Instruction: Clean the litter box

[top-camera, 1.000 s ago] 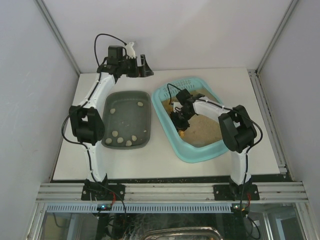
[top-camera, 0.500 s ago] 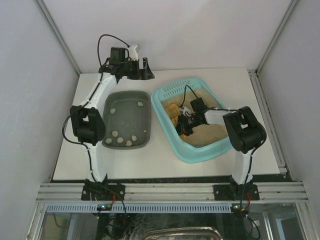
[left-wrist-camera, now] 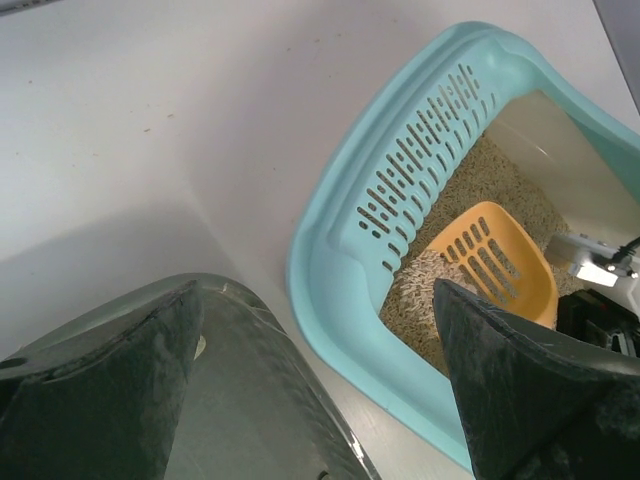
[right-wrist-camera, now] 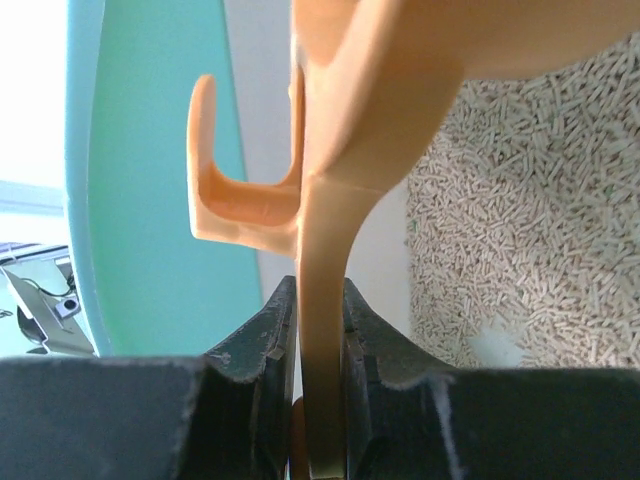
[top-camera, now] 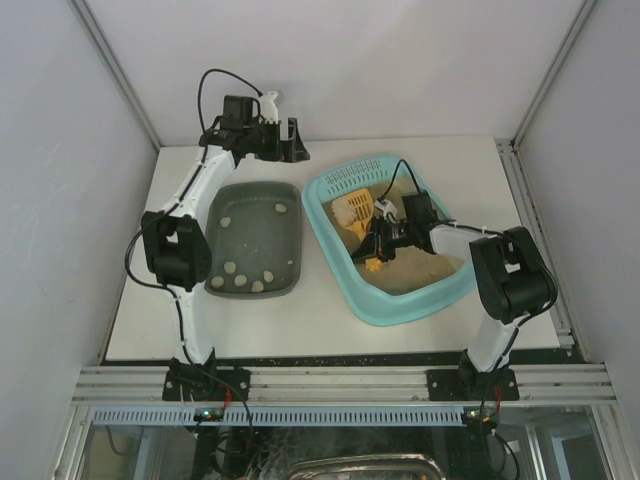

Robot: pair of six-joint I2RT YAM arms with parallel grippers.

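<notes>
White tabletop holds the litter box right of centre. Within a second the right gripper, clenched on the orange scoop by its handle, has swung rightward, baring the slotted blade: scooping seems under way. The left wrist and top views show pellets heaped against it, perhaps a clump. The left gripper hangs released.

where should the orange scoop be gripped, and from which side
By its thin flat handle, pinched across the flat faces from the tail end, as the right gripper does now. That leaves the slotted bowl free in the litter.
</notes>
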